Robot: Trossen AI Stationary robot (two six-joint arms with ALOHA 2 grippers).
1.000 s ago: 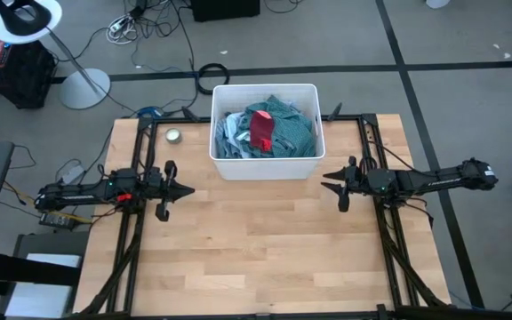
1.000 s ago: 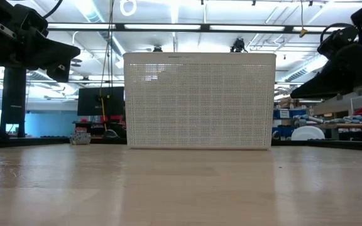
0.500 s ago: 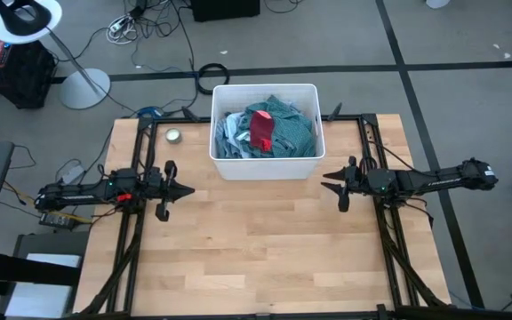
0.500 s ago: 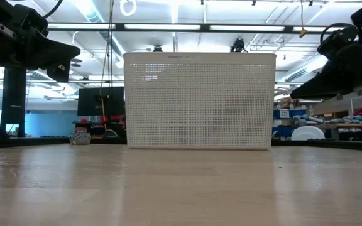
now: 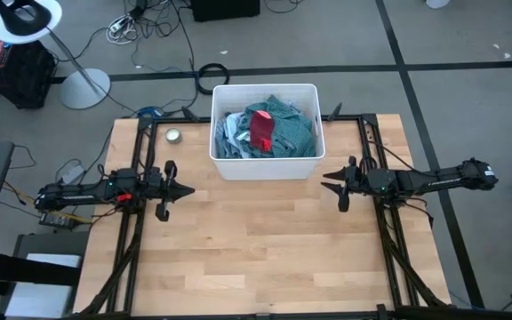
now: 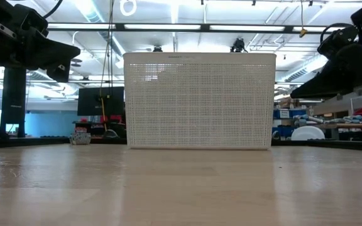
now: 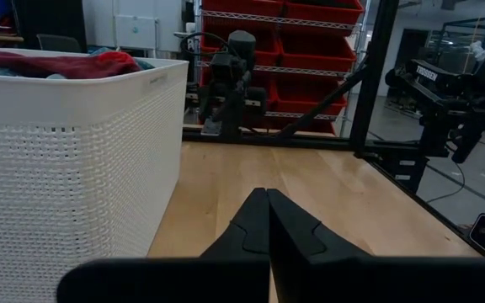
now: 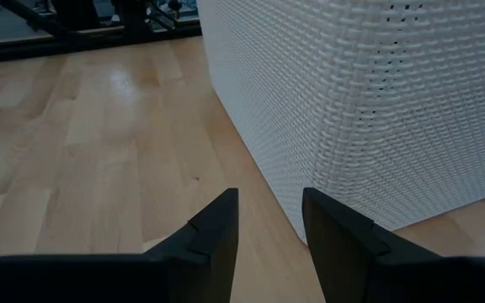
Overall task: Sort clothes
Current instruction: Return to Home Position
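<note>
Between left end effector (image 5: 189,190), clenched empty, and right end effector (image 5: 325,181), released empty, but farther back: bin (image 5: 264,167) holding clothes (image 5: 290,135), red one (image 5: 261,130) on top.

A white perforated bin (image 5: 264,87) stood at the wooden table's (image 5: 256,249) far edge, a small round tin (image 5: 173,136) near it, a white lamp (image 5: 27,20) on the floor beyond.
</note>
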